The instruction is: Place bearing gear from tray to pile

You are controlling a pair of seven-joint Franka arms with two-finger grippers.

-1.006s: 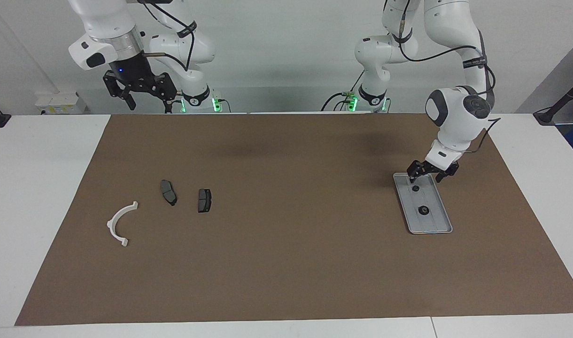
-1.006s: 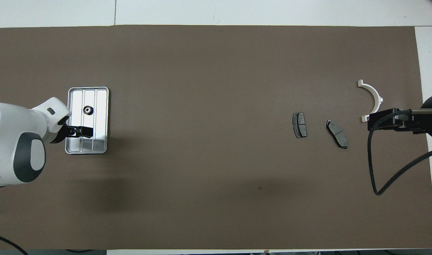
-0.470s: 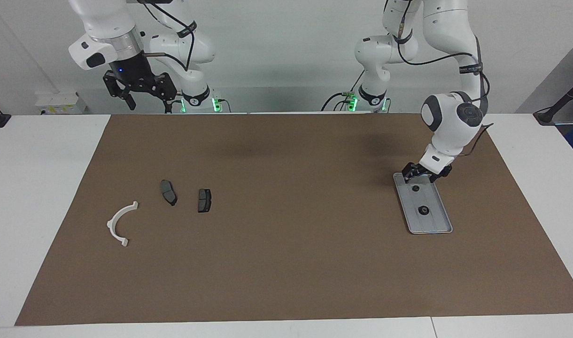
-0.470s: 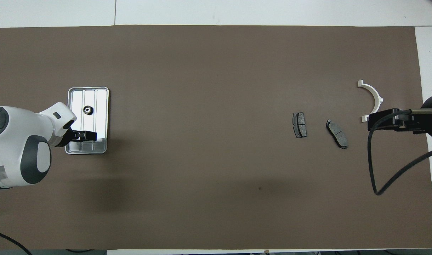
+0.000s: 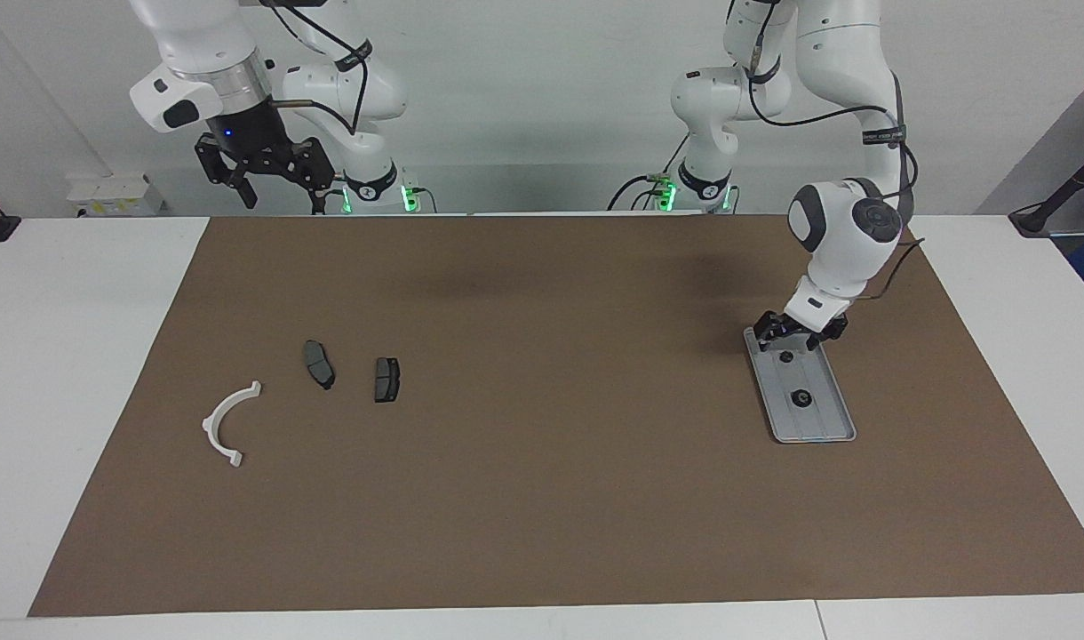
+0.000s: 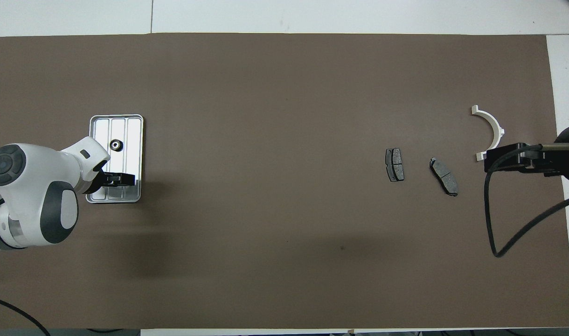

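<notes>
The silver tray (image 5: 824, 416) lies at the left arm's end of the table, also in the overhead view (image 6: 131, 133). A dark round bearing gear (image 5: 801, 398) lies on it (image 6: 115, 145). A smaller dark part (image 5: 785, 356) lies on the tray nearer to the robots. My left gripper (image 5: 796, 334) is open and empty just over that end of the tray, and covers the smaller part in the overhead view (image 6: 122, 178). The pile is a white arc (image 5: 229, 420) (image 6: 490, 129) and two dark pads (image 5: 319, 364) (image 5: 386, 380). My right gripper (image 5: 263, 175) waits raised, open, empty.
A brown mat (image 5: 542, 480) covers most of the white table. The pile lies toward the right arm's end, the pads (image 6: 395, 164) (image 6: 443, 176) beside the arc. The right arm's black cable (image 6: 492, 210) hangs over the mat near the pile.
My left gripper has come down over the tray's nearer end, shifting slightly toward the middle of the table, and is now low over it. The right arm and all parts have not moved.
</notes>
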